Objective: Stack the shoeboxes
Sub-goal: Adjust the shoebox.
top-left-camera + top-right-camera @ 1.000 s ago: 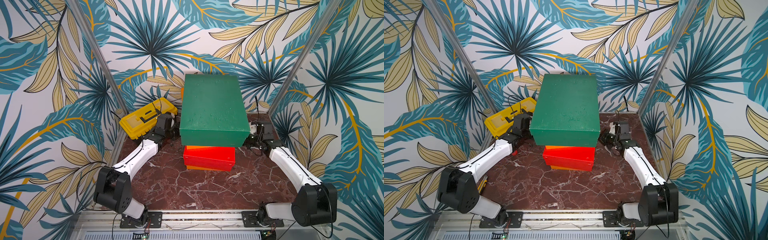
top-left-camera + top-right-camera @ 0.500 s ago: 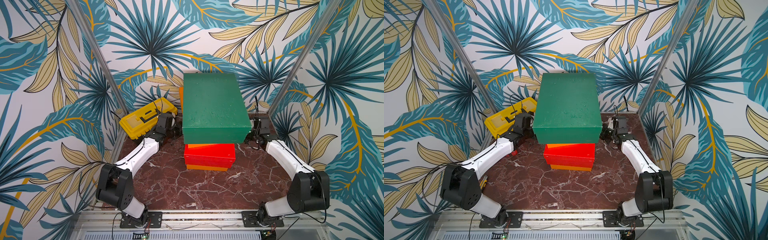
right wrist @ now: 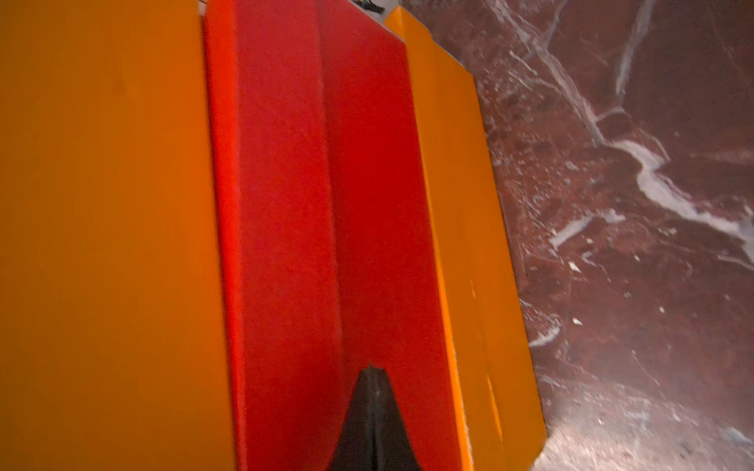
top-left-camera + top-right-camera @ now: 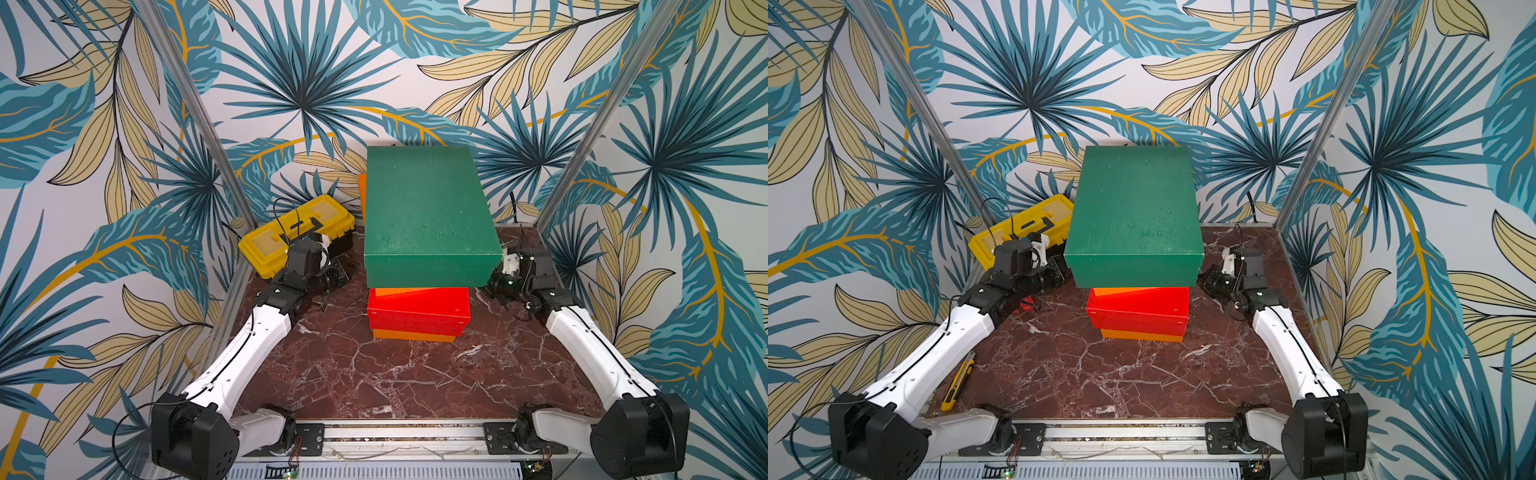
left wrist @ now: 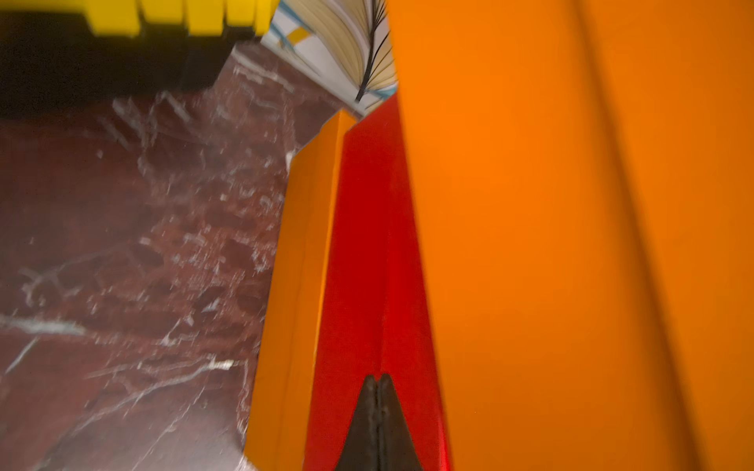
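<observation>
Left gripper (image 5: pixel 377 381) and right gripper (image 3: pixel 371 369), both closed, point at the red shoebox (image 4: pixel 417 309) from opposite sides

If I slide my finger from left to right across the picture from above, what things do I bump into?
In a top view: yellow utility knife → yellow toolbox → green shoebox on top of the stack → right arm. The left arm overlaps the first two, so it is left out.
</observation>
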You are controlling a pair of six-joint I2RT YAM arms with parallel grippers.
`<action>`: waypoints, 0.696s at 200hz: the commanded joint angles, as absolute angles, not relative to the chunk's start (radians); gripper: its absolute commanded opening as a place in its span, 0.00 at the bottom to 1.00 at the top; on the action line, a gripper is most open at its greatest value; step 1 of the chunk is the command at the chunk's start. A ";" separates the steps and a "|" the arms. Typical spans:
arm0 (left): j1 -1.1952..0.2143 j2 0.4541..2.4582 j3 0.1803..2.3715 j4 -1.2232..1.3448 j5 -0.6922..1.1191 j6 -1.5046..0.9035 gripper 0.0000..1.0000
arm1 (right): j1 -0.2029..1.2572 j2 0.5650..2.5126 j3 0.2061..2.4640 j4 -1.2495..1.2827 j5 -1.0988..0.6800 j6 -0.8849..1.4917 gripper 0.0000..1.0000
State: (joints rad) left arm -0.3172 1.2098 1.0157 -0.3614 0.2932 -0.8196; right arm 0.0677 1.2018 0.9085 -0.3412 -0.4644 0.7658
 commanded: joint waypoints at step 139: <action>-0.539 1.355 1.054 -0.330 0.227 -0.890 0.02 | 0.202 1.122 0.785 -0.279 -0.407 0.854 0.00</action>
State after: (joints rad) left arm -0.4980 1.3254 0.9939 -0.3843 0.1780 -0.8875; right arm 0.1886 1.0962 0.7612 -0.3073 -0.3931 0.8673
